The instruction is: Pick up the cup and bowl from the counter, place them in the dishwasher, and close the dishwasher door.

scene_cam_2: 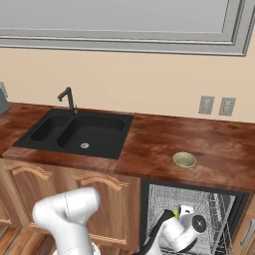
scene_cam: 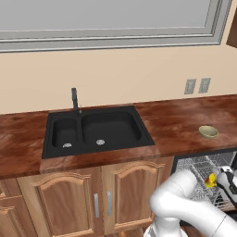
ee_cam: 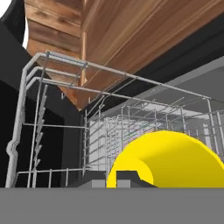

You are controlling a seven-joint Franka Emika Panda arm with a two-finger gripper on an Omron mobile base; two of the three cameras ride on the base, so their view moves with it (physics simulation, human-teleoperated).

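The bowl (scene_cam: 208, 132) is set on the counter (scene_cam: 176, 120), right of the sink (scene_cam: 95, 130). The dishwasher (scene_cam_2: 191, 211) is placed below it, and the cup (scene_cam: 210, 181) is held inside over the rack (ee_cam: 109, 131).

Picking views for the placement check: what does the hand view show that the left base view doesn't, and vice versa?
Hand view alone: the yellow cup seen close, clamped in the shut pincer, and the wire rack seen from inside the dishwasher.

Left base view alone: the olive-tan bowl on the counter, the black double sink, the faucet, the wall outlets and the cabinet doors.

Both: the cup, the rack and the open dishwasher.
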